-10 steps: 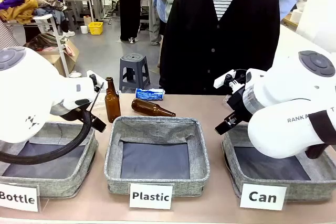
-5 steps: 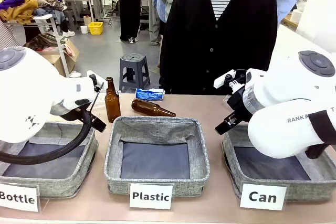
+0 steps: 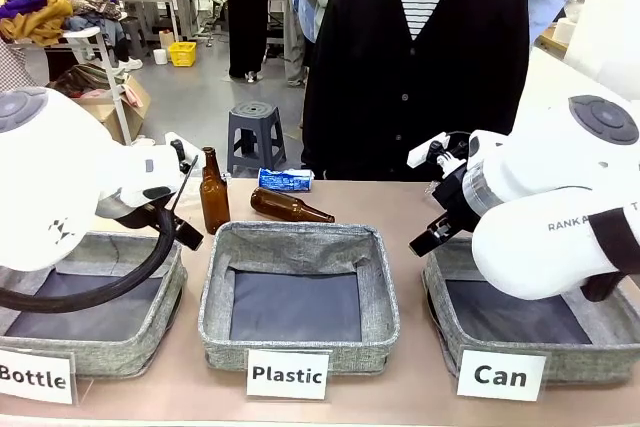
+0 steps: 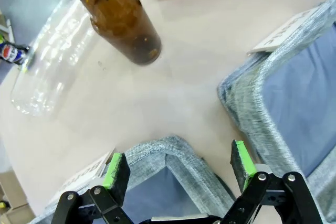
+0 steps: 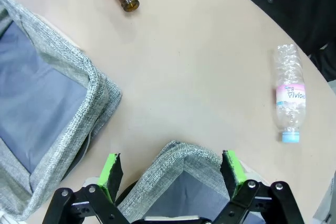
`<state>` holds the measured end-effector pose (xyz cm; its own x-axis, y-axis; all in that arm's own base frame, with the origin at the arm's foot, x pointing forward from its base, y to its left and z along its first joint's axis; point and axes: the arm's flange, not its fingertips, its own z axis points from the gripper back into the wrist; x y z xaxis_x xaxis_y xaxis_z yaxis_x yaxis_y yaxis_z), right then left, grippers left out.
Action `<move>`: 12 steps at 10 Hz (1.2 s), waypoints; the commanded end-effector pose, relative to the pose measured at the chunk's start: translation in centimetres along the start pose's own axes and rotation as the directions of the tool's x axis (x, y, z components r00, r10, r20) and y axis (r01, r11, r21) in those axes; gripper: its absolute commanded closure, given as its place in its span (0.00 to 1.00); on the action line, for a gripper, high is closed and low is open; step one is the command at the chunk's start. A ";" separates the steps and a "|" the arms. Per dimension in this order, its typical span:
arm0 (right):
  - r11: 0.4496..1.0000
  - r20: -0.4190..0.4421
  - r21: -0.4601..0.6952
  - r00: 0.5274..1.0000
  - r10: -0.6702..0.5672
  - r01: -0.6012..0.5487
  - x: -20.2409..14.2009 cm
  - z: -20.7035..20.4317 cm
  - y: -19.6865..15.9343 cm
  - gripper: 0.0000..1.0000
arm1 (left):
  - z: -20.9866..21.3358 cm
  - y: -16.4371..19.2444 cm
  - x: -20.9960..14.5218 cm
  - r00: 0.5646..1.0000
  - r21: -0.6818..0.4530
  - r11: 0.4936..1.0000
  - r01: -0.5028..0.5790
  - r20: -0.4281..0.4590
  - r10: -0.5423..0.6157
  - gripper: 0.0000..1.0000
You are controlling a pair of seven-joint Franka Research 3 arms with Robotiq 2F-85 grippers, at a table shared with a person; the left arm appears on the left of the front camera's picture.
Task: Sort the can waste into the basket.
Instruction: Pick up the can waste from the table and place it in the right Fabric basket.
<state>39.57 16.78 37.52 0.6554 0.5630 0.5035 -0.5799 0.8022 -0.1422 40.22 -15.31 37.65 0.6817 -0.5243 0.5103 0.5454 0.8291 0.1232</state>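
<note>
Both open and empty: left gripper (image 4: 178,163), right gripper (image 5: 170,169), likely a ready pose. The dented blue-white metal can (image 3: 285,180) is unpicked, well apart from the grey woven "Can" basket (image 3: 580,359).

The beige counter (image 3: 400,209) carries three grey woven-fabric baskets in a row: the "Bottle" basket (image 3: 150,339), the "Plastic" basket (image 3: 300,239) and the "Can" basket (image 3: 440,332). Behind them are an upright brown glass bottle (image 3: 213,197), a lying brown glass bottle (image 3: 285,206) and a dented blue-and-white drink can (image 3: 285,180). A clear plastic bottle with a pink label (image 5: 289,95) and a crushed clear plastic bottle (image 4: 50,56) lie apart.
</note>
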 end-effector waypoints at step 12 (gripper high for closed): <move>0.012 -0.213 0.786 0.290 -0.933 0.618 -19.9 9.0 -25.3 0.00 | 12.4 23.5 -25.9 0.405 -0.787 0.262 -0.559 0.017 0.914 0.00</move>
<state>34.95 -17.12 38.34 0.8348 -0.5459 0.0710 0.0502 0.2040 0.9777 28.87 22.04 39.05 0.7823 0.5246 0.3359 0.1313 0.3882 -0.9122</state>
